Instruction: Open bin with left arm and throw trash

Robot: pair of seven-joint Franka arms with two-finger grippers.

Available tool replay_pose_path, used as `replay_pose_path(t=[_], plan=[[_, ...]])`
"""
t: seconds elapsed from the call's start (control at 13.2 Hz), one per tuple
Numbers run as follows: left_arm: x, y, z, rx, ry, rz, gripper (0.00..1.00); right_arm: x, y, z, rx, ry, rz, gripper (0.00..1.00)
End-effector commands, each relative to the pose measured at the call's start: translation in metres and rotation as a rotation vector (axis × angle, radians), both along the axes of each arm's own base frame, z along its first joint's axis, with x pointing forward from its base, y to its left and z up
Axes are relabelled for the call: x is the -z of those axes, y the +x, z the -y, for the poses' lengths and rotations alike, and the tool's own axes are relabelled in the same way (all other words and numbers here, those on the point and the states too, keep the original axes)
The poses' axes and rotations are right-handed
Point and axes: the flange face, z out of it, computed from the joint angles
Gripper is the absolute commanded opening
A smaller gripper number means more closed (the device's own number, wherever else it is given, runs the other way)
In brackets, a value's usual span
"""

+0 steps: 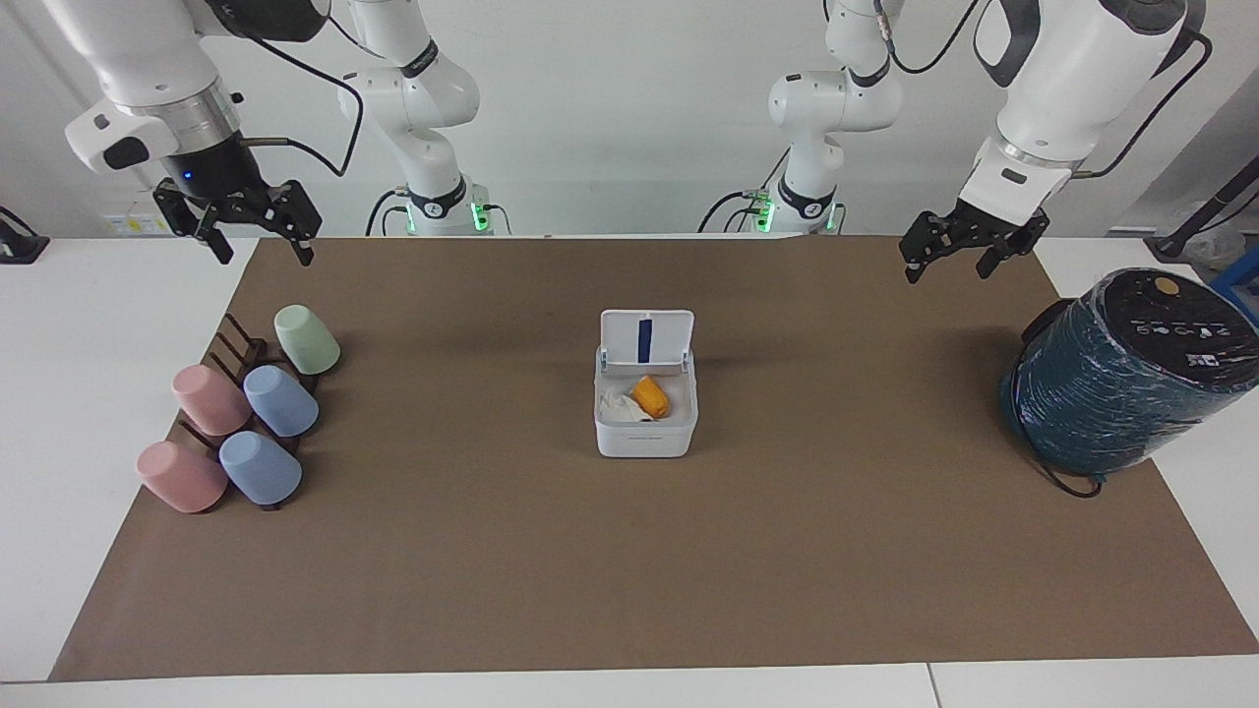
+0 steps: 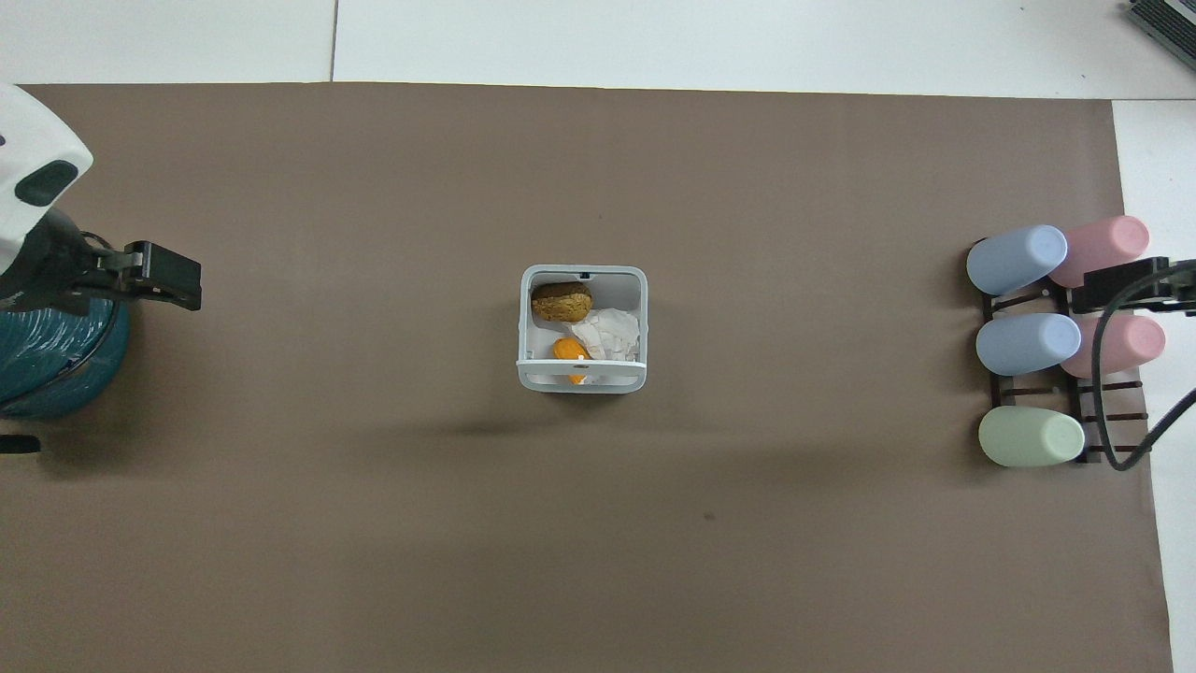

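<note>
The white bin (image 1: 644, 435) (image 2: 581, 273) stands in the middle of the brown mat with its lid (image 1: 646, 339) hinged upright, blue strip showing. All the trash lies inside it: a crumpled white tissue (image 1: 618, 405) (image 2: 609, 332), an orange lump (image 1: 650, 395) (image 2: 567, 349) and a brownish lump (image 2: 561, 302). My left gripper (image 1: 946, 267) (image 2: 163, 278) hangs open and empty in the air over the mat's edge by the teal cylinder. My right gripper (image 1: 264, 258) (image 2: 1121, 285) is raised, open and empty, above the mat's corner near the cup rack.
Several pastel cups (image 1: 280, 401) (image 2: 1026, 342) lie on a dark rack at the right arm's end. A large teal wrapped cylinder (image 1: 1121, 379) (image 2: 47, 360) stands at the left arm's end. The brown mat (image 1: 629, 570) covers most of the table.
</note>
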Motion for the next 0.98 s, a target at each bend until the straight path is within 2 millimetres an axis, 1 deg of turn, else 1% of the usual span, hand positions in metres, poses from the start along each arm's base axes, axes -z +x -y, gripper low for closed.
replay_pose_path(t=[0.0,0.15,0.23,0.38,0.45,0.83,0.91], plan=[[-0.001,-0.007,-0.004,0.013,0.015,0.021,1.0,0.0,-0.006,-0.013,-0.001,0.001,-0.02,1.0],[-0.002,-0.005,-0.003,0.033,0.012,0.034,1.0,0.001,-0.008,-0.003,0.018,0.003,-0.035,1.0],[-0.001,-0.004,-0.002,0.052,0.007,0.041,1.0,0.001,-0.008,-0.002,0.019,0.004,-0.035,1.0],[-0.002,-0.002,0.0,0.085,0.005,0.058,1.0,0.001,-0.01,-0.003,0.019,0.004,-0.043,1.0],[-0.002,-0.002,0.0,0.086,0.004,0.06,1.0,0.002,-0.009,-0.009,0.008,0.004,-0.046,1.0],[-0.002,-0.001,0.001,0.085,0.003,0.061,1.0,0.002,-0.011,-0.018,-0.009,0.003,-0.06,1.0],[-0.002,-0.002,0.002,0.086,0.003,0.061,1.0,0.002,-0.011,-0.014,-0.001,0.004,-0.06,1.0]])
